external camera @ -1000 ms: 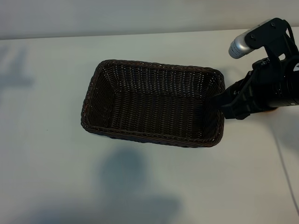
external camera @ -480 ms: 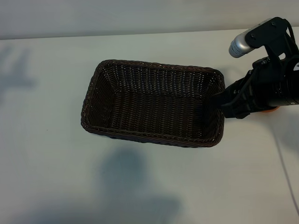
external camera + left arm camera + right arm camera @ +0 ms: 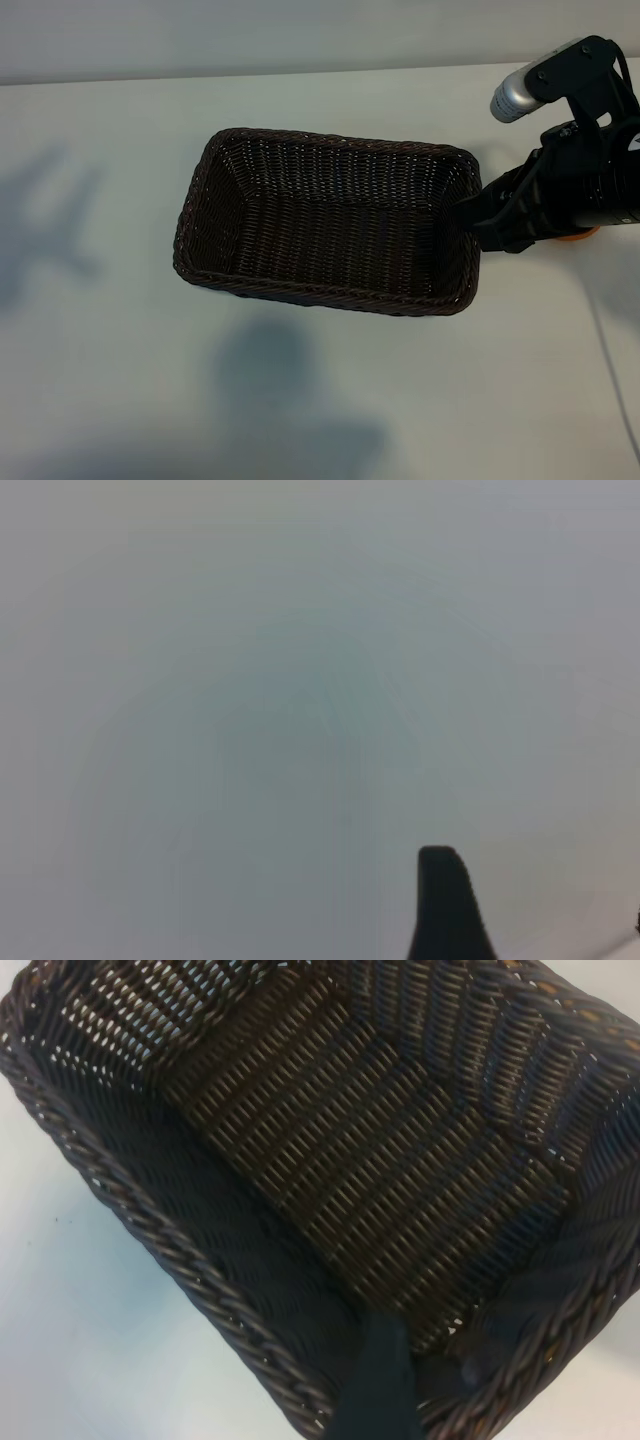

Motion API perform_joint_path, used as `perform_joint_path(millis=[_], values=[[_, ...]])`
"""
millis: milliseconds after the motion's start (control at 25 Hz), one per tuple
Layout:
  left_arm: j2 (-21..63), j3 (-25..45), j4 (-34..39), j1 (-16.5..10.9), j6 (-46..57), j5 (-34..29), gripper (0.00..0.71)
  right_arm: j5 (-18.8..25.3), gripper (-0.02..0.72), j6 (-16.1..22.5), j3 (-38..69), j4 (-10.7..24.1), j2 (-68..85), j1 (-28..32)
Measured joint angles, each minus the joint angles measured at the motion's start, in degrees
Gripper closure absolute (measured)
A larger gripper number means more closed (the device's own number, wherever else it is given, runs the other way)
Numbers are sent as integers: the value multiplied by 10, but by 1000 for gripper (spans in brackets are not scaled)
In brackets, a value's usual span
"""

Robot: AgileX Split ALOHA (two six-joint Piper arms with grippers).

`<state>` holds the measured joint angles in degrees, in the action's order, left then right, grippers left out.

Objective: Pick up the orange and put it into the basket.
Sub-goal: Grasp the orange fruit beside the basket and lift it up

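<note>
Only my left arm's shadow has shifted at the tabletop's (image 3: 120, 400) left edge; right gripper (image 3: 478, 215) fingers apart over the basket's (image 3: 320, 290) right rim, orange (image 3: 580, 236) behind.

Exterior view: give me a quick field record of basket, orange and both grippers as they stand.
basket: dark-brown woven wicker basket, mid-table, nothing in it
orange: small bright-orange fruit, on the table right of the basket, mostly hidden under the right arm
right gripper: at the basket's right rim, open, holding nothing visible
left gripper: absent from the exterior view; one fingertip in its wrist view
</note>
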<state>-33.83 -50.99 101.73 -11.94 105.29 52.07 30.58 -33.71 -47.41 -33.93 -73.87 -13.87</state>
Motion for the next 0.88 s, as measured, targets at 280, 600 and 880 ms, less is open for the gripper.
perform_joint_path(millis=[280,600,880], values=[[28,0,1,0,0,138,231,-1,109,-1,0,0,0,0],[29,-10,-25,0,5,181,231,-1,109,-1,0,0,0,0],[20,-26,1,0,124,46,231,1,109,-1,0,0,0,0]])
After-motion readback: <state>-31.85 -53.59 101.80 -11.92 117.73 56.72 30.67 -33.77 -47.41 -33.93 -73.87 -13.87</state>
